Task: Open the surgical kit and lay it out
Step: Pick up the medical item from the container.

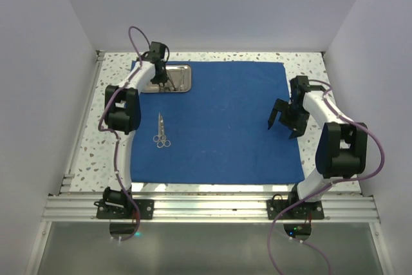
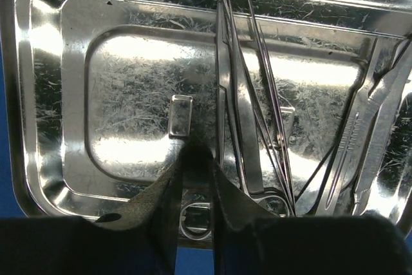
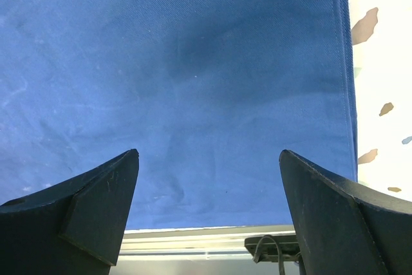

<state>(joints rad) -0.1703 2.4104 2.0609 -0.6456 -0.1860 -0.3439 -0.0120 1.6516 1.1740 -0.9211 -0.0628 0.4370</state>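
Note:
The royal-blue cloth point(image 1: 225, 127) lies spread flat as a large sheet. The steel tray point(image 1: 183, 69) sits on its back left corner. Thin silver scissors point(image 1: 161, 132) lie on the cloth in front of the tray. My left gripper point(image 1: 162, 80) is down inside the tray point(image 2: 58, 94), its fingers point(image 2: 154, 198) slightly open on the tray floor with nothing seen between them. Ring-handled forceps point(image 2: 235, 94) lie just right of it, one ring point(image 2: 196, 218) showing under the fingers. Tweezers point(image 2: 373, 133) lie at the tray's right end. My right gripper point(image 1: 283, 123) is open and empty above the cloth's right side point(image 3: 193, 62).
Speckled tabletop point(image 1: 309, 69) borders the cloth; it shows past the cloth's edge in the right wrist view point(image 3: 380, 62). An aluminium rail point(image 1: 212, 207) runs along the near edge. White walls enclose the left, back and right sides.

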